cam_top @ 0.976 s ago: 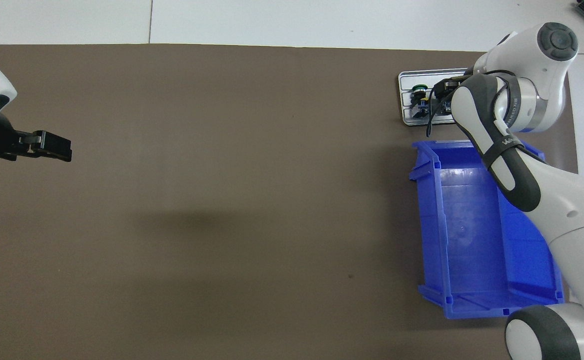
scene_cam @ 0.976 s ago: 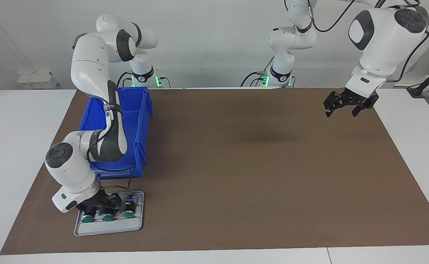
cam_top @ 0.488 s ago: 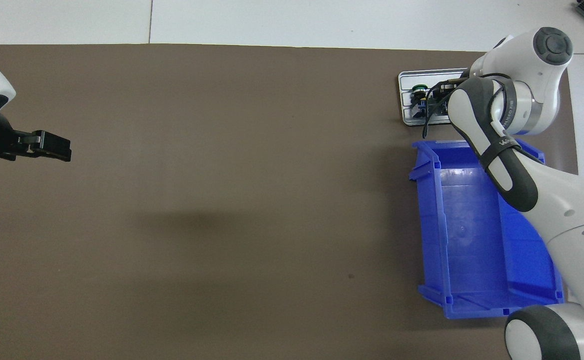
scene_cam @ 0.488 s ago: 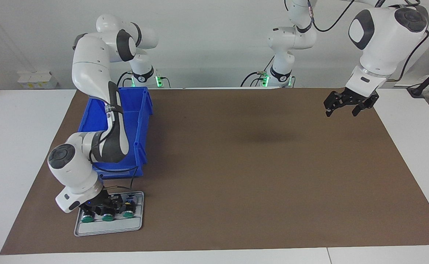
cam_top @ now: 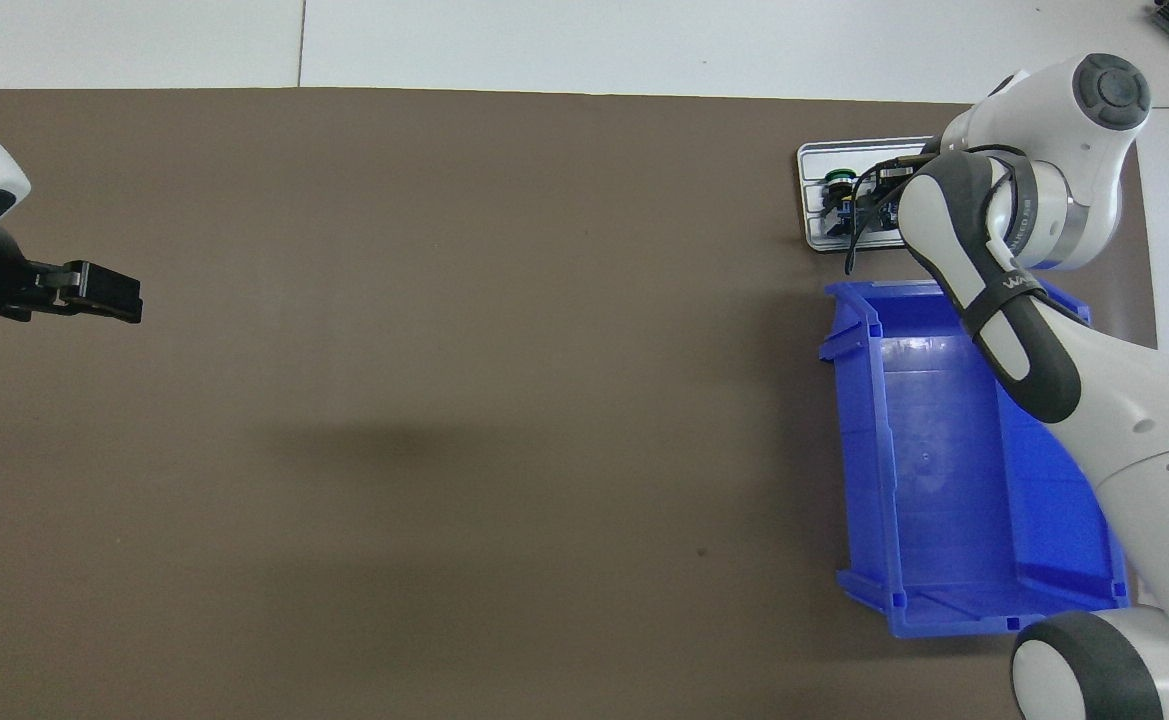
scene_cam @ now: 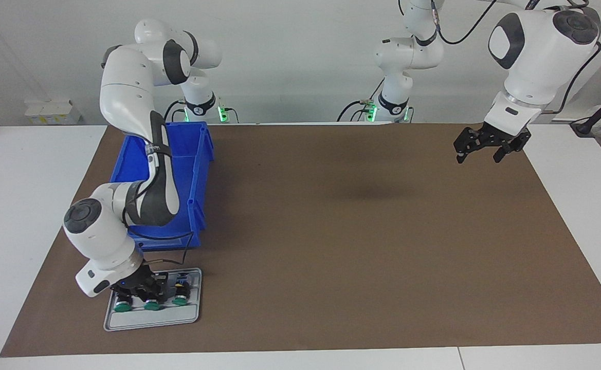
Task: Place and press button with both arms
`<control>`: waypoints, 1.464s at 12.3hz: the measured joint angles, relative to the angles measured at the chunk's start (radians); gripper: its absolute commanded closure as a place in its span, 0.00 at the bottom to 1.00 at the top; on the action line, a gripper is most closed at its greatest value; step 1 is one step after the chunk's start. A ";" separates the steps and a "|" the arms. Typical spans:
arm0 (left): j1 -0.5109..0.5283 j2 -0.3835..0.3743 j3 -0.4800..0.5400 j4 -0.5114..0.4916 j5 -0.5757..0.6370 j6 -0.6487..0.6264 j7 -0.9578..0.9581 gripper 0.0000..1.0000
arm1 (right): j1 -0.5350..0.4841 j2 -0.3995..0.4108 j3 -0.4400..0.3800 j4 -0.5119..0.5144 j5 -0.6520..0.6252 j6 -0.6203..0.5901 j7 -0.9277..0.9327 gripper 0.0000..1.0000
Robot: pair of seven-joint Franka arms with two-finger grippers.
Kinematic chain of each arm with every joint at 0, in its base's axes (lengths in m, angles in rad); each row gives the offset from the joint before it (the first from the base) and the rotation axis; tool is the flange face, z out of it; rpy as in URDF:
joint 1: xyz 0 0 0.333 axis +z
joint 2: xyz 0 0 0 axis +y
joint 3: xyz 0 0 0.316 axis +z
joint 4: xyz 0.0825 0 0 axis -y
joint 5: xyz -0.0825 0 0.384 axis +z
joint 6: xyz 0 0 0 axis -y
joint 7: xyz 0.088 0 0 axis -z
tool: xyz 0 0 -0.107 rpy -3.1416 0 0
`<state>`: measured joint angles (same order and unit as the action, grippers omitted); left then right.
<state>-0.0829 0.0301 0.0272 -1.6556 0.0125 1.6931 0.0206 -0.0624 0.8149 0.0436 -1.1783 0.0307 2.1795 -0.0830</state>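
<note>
my right gripper (scene_cam: 143, 294) is down on the grey tray (scene_cam: 151, 319) at the right arm's end of the tabletop (scene_cam: 331, 231). this tray lies farther from my bases than the blue bin (scene_cam: 197, 174), just beside the bin's end. three green-capped buttons stand in a row on the tray. the jaws of my right gripper are pressed together around the middle button (scene_cam: 151, 306), over its black body, so i am pinching this one. the button is not lifted; its green cap is level with the other two buttons (scene_cam: 122, 308), one on each side of it. from the overhead view my own forearm covers most of the tray, and only one green cap (cam_top: 841, 177) shows there.

my left gripper (scene_cam: 485, 153) waits in the air over the brown mat, at the left arm's end of the tabletop, well apart from the tray. its jaws are spread and there is nothing between them.

the blue bin is open on top and i see nothing inside the part that shows.
</note>
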 measured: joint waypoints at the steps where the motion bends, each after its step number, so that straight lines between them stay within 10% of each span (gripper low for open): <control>1: 0.000 0.000 0.000 0.000 0.000 0.000 0.000 0.00 | 0.000 -0.021 0.000 -0.001 0.002 -0.005 0.016 1.00; 9: 0.000 0.000 0.000 0.000 0.000 0.000 0.000 0.00 | 0.148 -0.236 0.003 -0.068 -0.058 -0.190 0.771 1.00; 18: 0.000 0.000 0.000 0.000 0.000 0.000 0.000 0.00 | 0.547 -0.256 0.005 -0.095 -0.137 -0.219 1.804 1.00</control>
<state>-0.0829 0.0300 0.0272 -1.6556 0.0125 1.6931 0.0206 0.4848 0.5591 0.0491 -1.2728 -0.1063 1.9606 1.7212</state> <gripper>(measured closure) 0.000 0.595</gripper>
